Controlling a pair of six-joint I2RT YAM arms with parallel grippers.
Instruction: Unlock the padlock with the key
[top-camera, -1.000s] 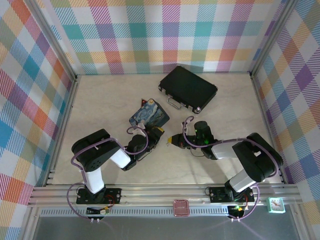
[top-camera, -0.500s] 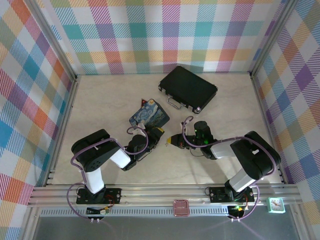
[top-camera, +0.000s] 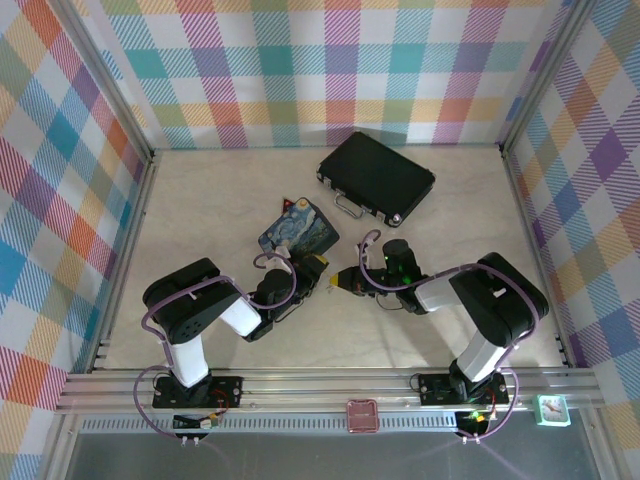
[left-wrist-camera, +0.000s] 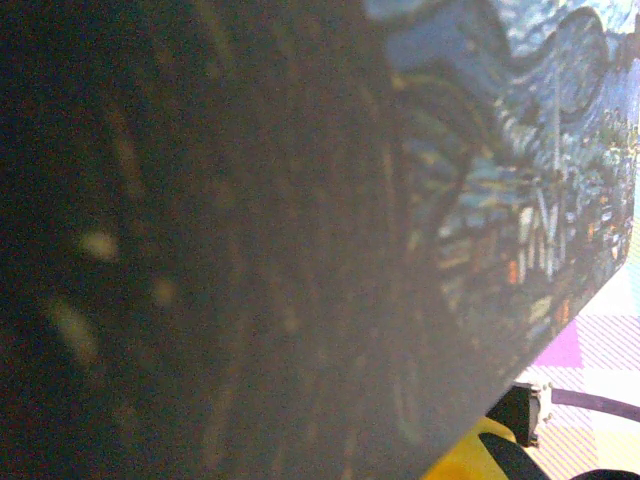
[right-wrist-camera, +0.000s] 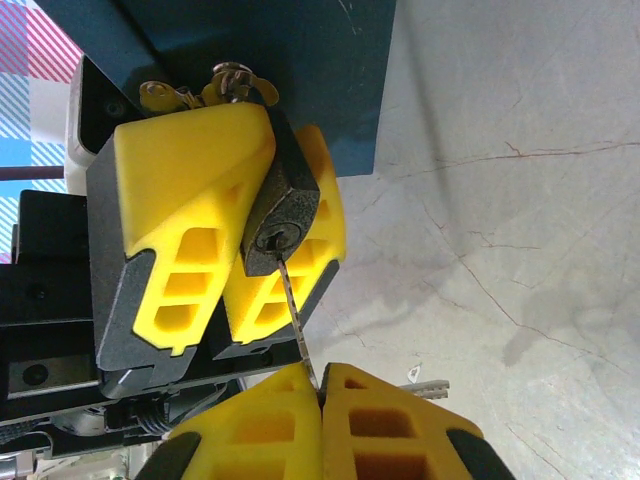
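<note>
Padlock (right-wrist-camera: 280, 225) pinched by left gripper (right-wrist-camera: 278, 160), right wrist view, key (right-wrist-camera: 293, 300) at keyhole

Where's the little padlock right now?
In the right wrist view, the padlock sits squeezed in the yellow left pincer, just above the right pincer, whose key reaches its keyhole.

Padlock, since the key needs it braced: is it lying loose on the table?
No, in the right wrist view the padlock sits clamped between the yellow fingers of the left gripper.
</note>
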